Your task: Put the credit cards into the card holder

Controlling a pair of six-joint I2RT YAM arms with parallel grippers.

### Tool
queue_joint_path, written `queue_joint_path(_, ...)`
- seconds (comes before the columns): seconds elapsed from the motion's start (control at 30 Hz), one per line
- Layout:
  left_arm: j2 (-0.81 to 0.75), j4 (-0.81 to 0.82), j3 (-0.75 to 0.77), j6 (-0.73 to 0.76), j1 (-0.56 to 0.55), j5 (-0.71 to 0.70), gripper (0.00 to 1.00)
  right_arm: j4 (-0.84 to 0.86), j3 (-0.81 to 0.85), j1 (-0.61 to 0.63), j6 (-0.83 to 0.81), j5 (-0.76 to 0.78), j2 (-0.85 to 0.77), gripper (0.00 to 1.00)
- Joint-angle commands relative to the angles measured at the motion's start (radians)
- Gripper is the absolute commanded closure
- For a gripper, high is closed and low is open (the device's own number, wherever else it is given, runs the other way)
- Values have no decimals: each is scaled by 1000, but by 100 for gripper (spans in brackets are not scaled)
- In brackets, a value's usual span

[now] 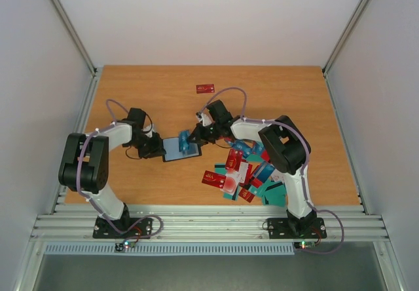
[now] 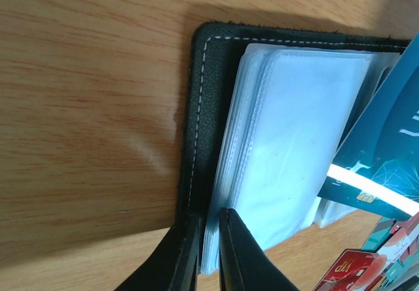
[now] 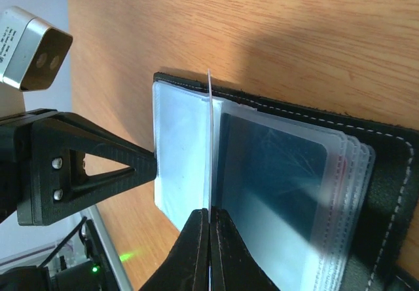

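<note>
The card holder (image 1: 173, 150) lies open on the table, a black cover (image 2: 206, 107) with a stack of clear sleeves (image 2: 294, 153). My left gripper (image 2: 211, 235) is shut on the card holder, pinching the sleeves' edge from the left. My right gripper (image 3: 209, 215) is shut on a teal credit card (image 2: 386, 153), held on edge (image 3: 209, 140) over the sleeves. One sleeve holds a dark teal card (image 3: 275, 173). In the top view the right gripper (image 1: 194, 135) is over the holder and the left gripper (image 1: 159, 148) at its left edge. More credit cards (image 1: 245, 173) are piled to the right.
A single red card (image 1: 205, 88) lies apart near the table's back. The pile of red, teal and white cards sits beside the right arm's base link (image 1: 285, 150). Red cards (image 2: 353, 271) show past the holder's edge. The left gripper's finger (image 3: 85, 170) reaches in beside the holder.
</note>
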Motion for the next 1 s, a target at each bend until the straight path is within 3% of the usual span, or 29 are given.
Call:
queue_joint_path(0.0, 40, 26, 8, 21, 0, -13, 88, 37, -10, 13, 32, -39, 31, 99)
queue_joint_path(0.5, 41, 26, 6, 22, 0, -13, 88, 77, -36, 18, 91, -114, 39, 99)
queue_joint_path(0.97, 49, 26, 10, 28, 0, -6, 88, 15, 9, 20, 141, -168, 83, 99)
